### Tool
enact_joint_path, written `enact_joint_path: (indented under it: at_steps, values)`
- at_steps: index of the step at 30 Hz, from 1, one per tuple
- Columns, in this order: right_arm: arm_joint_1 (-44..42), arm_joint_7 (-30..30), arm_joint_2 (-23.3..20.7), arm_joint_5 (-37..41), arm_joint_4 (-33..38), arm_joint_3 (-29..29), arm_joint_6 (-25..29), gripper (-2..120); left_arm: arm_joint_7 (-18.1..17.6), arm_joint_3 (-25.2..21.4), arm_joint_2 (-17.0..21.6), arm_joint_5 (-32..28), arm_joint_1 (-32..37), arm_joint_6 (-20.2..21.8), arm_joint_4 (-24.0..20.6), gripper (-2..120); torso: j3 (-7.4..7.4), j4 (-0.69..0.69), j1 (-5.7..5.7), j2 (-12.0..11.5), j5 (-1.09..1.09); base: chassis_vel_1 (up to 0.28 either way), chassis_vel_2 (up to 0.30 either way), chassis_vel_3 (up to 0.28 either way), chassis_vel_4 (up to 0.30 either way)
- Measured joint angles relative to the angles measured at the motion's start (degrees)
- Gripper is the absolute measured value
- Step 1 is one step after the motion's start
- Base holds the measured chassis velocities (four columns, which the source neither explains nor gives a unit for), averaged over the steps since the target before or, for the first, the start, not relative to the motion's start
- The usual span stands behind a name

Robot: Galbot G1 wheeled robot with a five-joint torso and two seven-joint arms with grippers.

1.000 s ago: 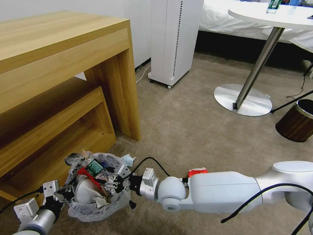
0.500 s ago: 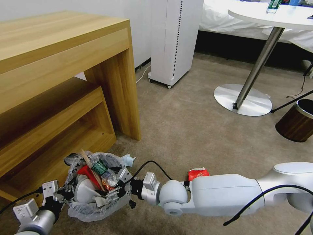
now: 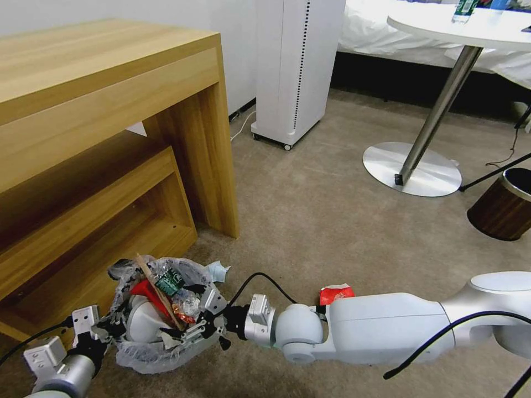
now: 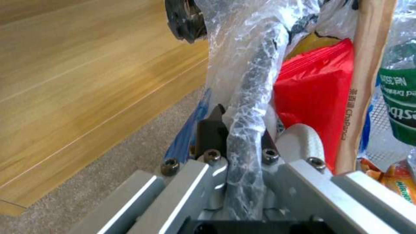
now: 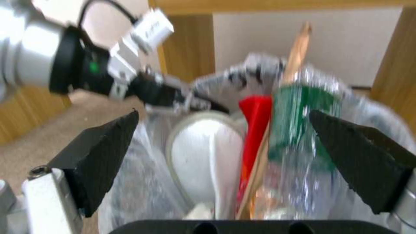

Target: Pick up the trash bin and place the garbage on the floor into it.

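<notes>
Beige carpet [image 3: 332, 221] covers the room, with a wooden desk [image 3: 110, 110] beside the robot. From the head view, the trash bin [image 3: 144, 354] sits between the two grippers: the left gripper [image 3: 102, 331] holds its rim on one side, and the right gripper [image 3: 191, 329] is at the opposite rim, over the litter. A red wrapper [image 3: 336, 293] lies on the carpet behind the right forearm, and a pale blue mask [image 3: 218, 272] lies just beyond the bin.

At the left wrist, the left gripper [image 4: 236, 143] is clamped on the bag-covered rim [image 4: 249, 97].

At the right wrist, the right gripper [image 5: 221, 162] has its fingers [image 5: 99, 152] wide apart above a white slipper [image 5: 208, 156] and a clear bottle [image 5: 299, 130]. I think it should lift straight up, so nothing is dragged out.
</notes>
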Motion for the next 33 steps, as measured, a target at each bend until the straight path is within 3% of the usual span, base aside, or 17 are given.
enact_joint_path:
  at_steps: [7, 11, 14, 15, 18, 19, 21, 23, 26, 33]
  values:
    - [-0.59, 0.15, -0.80, -0.85, 0.43, 3.06, 0.76, 100, -0.04, -0.38, -0.05, 0.11, 0.20, 0.00, 0.05, 1, 0.00, 0.00, 0.00, 0.00, 0.00, 0.000, 0.000, 0.000, 0.000]
    - [-2.59, 3.11, -3.27, -0.22, 1.97, 9.07, -0.71, 100, -0.16, -0.57, 0.42, -0.09, 0.44, 0.14, -0.01, 1, 0.00, 0.00, 0.00, 0.00, 0.00, 0.000, 0.000, 0.000, 0.000]
    - [-6.00, 6.32, -6.83, 0.45, 4.16, 17.78, -3.15, 100, -0.28, -0.75, 1.18, -0.40, 0.60, 0.24, -0.12, 1, 0.00, 0.00, 0.00, 0.00, 0.01, 0.000, 0.000, 0.000, 0.000]
    - [-6.00, 6.32, -6.83, 0.45, 4.16, 17.78, -3.15, 100, -0.28, -0.75, 1.18, -0.40, 0.60, 0.24, -0.12, 1, 0.00, 0.00, 0.00, 0.00, 0.01, 0.000, 0.000, 0.000, 0.000]
    - [-12.04, 8.24, -11.27, 1.48, 6.94, 29.42, -5.17, 100, -0.39, -0.74, 1.75, -0.59, 0.75, 0.40, -0.19, 1, 0.00, 0.00, 0.00, 0.00, 0.01, 0.000, 0.000, 0.000, 0.000]
    - [-12.04, 8.24, -11.27, 1.48, 6.94, 29.42, -5.17, 100, -0.39, -0.74, 1.75, -0.59, 0.75, 0.40, -0.19, 1, 0.00, 0.00, 0.00, 0.00, 0.01, 0.000, 0.000, 0.000, 0.000]
    - [-17.33, 9.72, -13.81, 2.68, 8.72, 35.78, -6.15, 100, -0.41, -0.59, 1.92, -0.58, 0.88, 0.41, -0.19, 1, 0.00, -0.01, 0.00, 0.00, 0.02, 0.000, 0.000, 0.000, 0.000]
    - [-18.96, 10.66, -14.66, 3.00, 9.48, 37.40, -6.36, 100, -0.40, -0.54, 1.98, -0.58, 0.93, 0.41, -0.19, 1, 0.00, -0.01, 0.00, 0.00, 0.02, 0.000, 0.000, 0.000, 0.000]
    - [-25.29, 14.30, -19.47, 3.42, 12.50, 43.59, -8.05, 100, -0.37, -0.52, 2.16, -0.55, 1.17, 0.41, -0.32, 1, 0.00, -0.01, 0.00, 0.00, 0.02, 0.000, 0.000, 0.000, 0.000]
    - [-34.99, 15.32, -28.16, 2.35, 15.35, 50.79, -8.23, 100, -0.14, -0.48, 1.70, -0.36, 1.63, 0.10, -0.82, 1, -0.01, -0.02, 0.00, 0.00, 0.01, 0.000, 0.000, 0.000, 0.000]
